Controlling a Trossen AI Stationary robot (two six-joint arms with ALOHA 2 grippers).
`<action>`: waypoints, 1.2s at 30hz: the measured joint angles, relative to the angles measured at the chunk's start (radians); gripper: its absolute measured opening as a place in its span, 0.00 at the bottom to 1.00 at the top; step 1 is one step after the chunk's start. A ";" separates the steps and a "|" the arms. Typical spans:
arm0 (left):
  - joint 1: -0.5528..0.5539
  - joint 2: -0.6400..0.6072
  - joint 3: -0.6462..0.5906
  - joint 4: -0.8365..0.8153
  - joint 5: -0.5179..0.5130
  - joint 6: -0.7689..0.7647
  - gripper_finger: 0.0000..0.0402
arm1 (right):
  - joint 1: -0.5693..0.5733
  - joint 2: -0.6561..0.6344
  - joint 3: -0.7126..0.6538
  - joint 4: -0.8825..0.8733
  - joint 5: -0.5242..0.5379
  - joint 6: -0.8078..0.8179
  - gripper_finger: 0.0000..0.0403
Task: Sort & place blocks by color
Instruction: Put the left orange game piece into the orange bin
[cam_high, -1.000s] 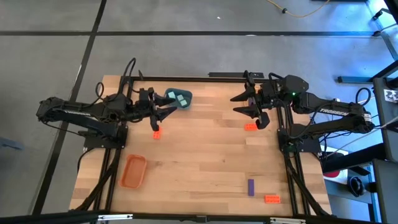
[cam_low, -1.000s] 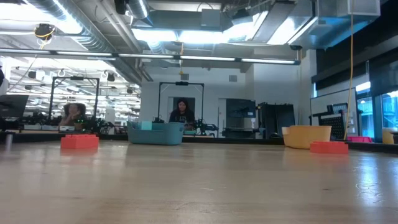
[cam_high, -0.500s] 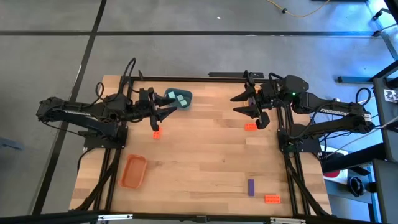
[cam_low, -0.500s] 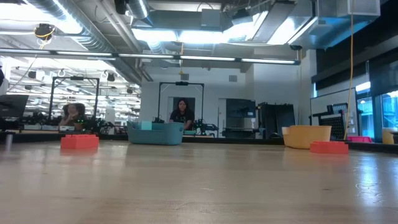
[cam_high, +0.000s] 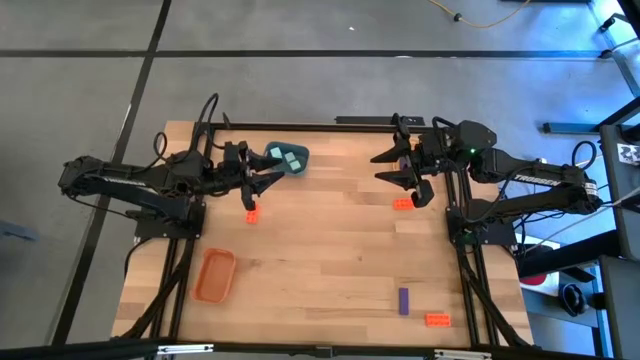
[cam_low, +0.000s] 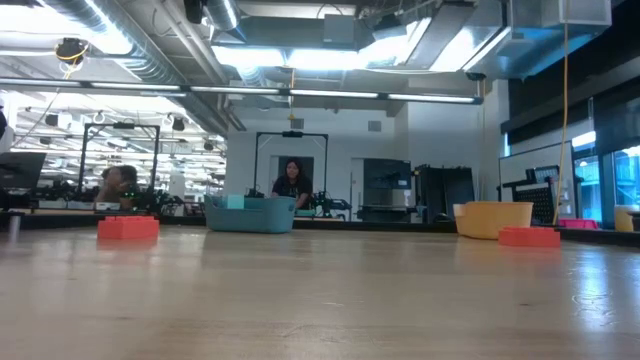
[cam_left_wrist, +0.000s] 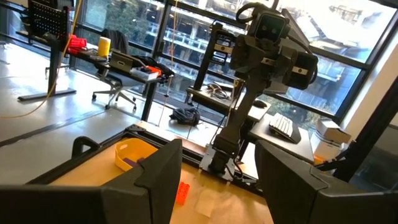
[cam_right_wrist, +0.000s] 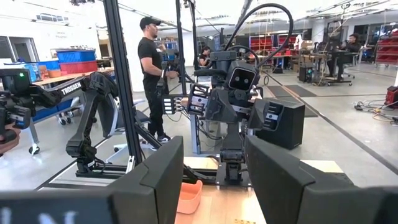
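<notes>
In the high view my left gripper hovers open over the far-left part of the table, beside the blue tray that holds pale teal blocks. An orange-red block lies on the wood just near of it. My right gripper hovers open at the far right, above another orange-red block. A purple block and a third orange-red block lie near the table's near-right corner. The yellow tray shows in the low view; the right arm hides it from above.
An orange tray sits at the near left of the table. The left wrist view shows the yellow tray with something purple in it, below the right arm. People stand and sit in the room beyond the table.
</notes>
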 joint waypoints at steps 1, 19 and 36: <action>0.000 0.000 0.000 0.000 0.000 0.000 0.48 | 0.000 0.000 0.000 0.000 0.000 -0.001 0.43; 0.000 0.000 0.002 -0.223 -0.055 -0.256 0.48 | 0.000 0.000 0.000 -0.003 0.000 0.003 0.43; -0.088 0.353 0.000 -1.099 -0.060 -1.081 0.48 | 0.000 0.001 0.000 -0.006 0.001 0.006 0.43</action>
